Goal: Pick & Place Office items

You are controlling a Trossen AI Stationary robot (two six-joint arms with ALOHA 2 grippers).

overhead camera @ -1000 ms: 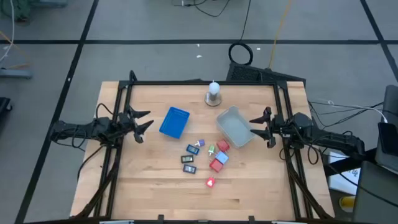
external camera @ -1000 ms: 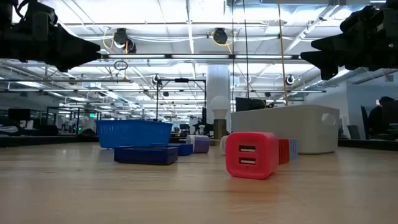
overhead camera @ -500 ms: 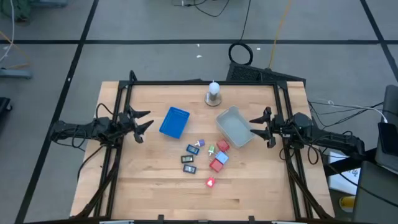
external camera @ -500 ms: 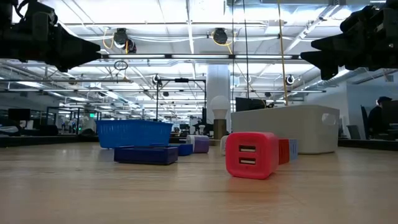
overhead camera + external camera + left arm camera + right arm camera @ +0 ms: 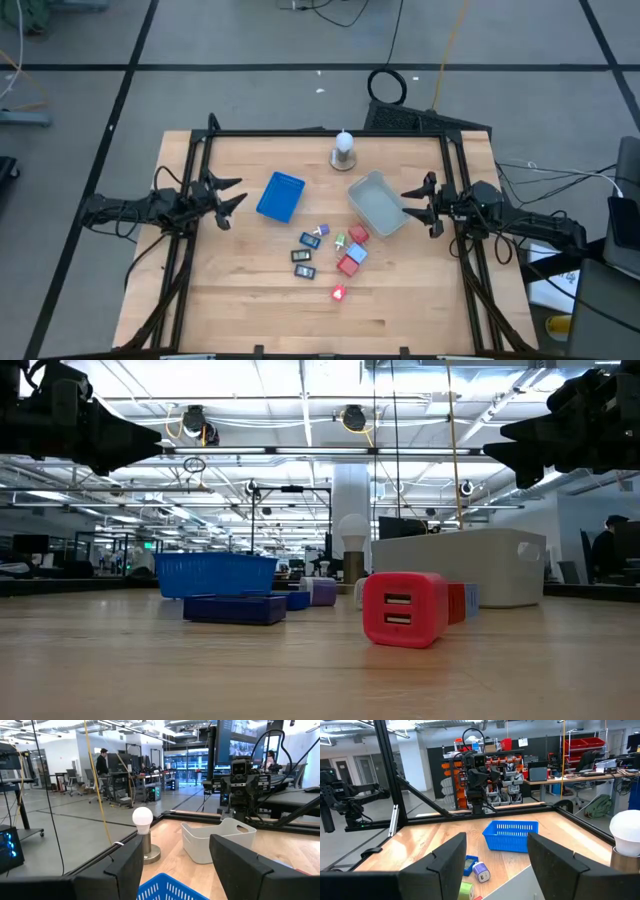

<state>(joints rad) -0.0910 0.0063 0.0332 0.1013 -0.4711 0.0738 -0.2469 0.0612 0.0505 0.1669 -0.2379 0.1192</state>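
Small office items lie scattered on the wooden table near its middle: a red block (image 5: 338, 293) (image 5: 403, 610), red and blue blocks (image 5: 350, 259), dark rectangular pieces (image 5: 304, 263) (image 5: 235, 609), and a purple-white bit (image 5: 321, 231) (image 5: 480, 872). My left gripper (image 5: 232, 200) (image 5: 175, 865) hovers open at the table's left side, above the tabletop. My right gripper (image 5: 413, 203) (image 5: 496, 862) hovers open at the right side, beside the grey tray. Neither touches anything.
A blue mesh basket (image 5: 281, 196) (image 5: 215, 574) stands left of centre, a grey tray (image 5: 378, 204) (image 5: 460, 567) right of centre. A white light bulb on a round base (image 5: 343, 150) (image 5: 143, 827) stands near the far edge. A black frame (image 5: 325, 133) borders the table. People show in the room beyond.
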